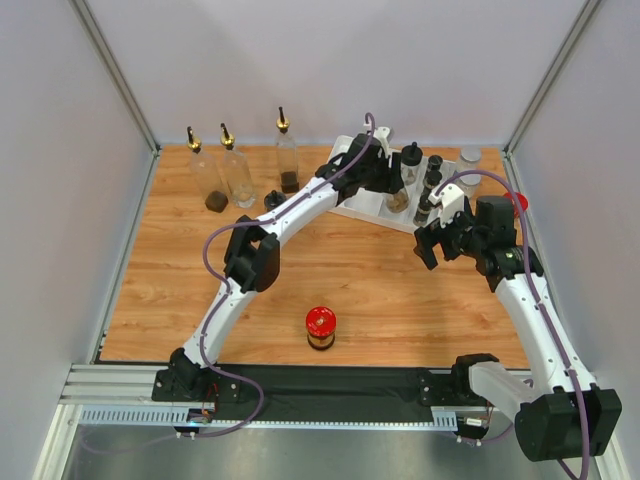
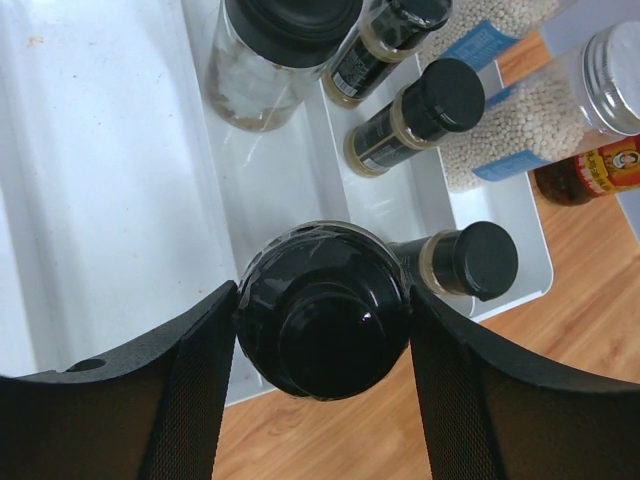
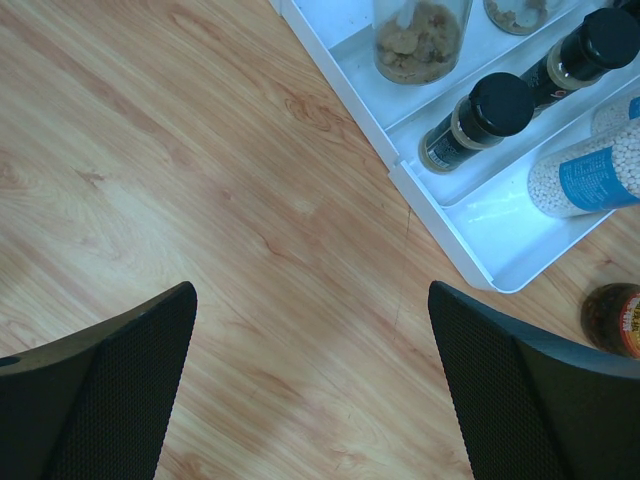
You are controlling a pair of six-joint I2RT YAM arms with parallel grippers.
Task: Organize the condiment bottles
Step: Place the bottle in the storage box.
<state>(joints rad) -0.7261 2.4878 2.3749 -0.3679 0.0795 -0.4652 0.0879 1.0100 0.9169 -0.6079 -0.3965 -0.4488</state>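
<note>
Two fingers of my left gripper (image 2: 322,305) are clamped on a black-capped jar (image 2: 325,345) at the white tray (image 2: 110,180) edge, lower centre of frame. My right gripper (image 3: 312,385) hangs spread apart over the table (image 3: 200,150).

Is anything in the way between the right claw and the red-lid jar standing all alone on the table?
No, nothing visible. Only bare table lies between the open right gripper and the red-lidded jar.
</note>
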